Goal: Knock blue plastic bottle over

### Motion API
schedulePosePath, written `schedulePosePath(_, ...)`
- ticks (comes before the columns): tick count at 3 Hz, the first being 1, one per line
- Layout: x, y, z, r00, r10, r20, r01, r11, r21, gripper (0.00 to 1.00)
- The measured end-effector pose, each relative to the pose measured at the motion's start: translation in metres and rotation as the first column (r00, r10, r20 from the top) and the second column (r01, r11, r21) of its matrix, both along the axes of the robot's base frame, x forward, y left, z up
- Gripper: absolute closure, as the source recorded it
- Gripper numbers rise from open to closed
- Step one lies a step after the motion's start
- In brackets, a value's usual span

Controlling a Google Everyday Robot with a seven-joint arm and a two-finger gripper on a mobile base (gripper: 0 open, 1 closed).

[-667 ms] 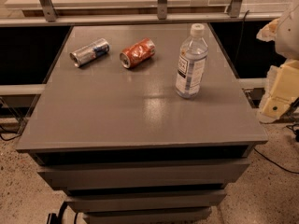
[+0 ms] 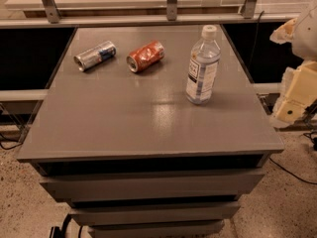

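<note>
The blue plastic bottle (image 2: 202, 66) stands upright on the right half of the grey table top (image 2: 124, 118). It is clear and faintly bluish, with a white cap and a white-blue label. My gripper (image 2: 293, 99) shows as cream-coloured parts at the right edge of the camera view. It is beyond the table's right edge, well to the right of the bottle and apart from it, well above the height of the table top. It touches nothing.
A silver-blue can (image 2: 95, 55) and a crushed red-orange can (image 2: 145, 56) lie on their sides at the table's far left. A railing with metal posts (image 2: 172, 1) runs behind the table. Drawers (image 2: 148, 182) sit below its front edge.
</note>
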State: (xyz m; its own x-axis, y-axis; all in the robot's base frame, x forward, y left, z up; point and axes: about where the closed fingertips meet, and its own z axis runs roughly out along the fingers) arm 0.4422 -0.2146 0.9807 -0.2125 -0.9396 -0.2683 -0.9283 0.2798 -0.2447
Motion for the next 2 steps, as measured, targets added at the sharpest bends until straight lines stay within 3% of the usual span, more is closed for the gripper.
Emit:
schedulePosePath(1, 0.014, 0.004, -0.006, 0.9999, 0.014, -0.002, -0.013, 0.993, 0.12, 0.0)
schedulePosePath(2, 0.034, 0.012, -0.016, 0.9997, 0.013, -0.023, -0.006, 0.966, 0.258, 0.0)
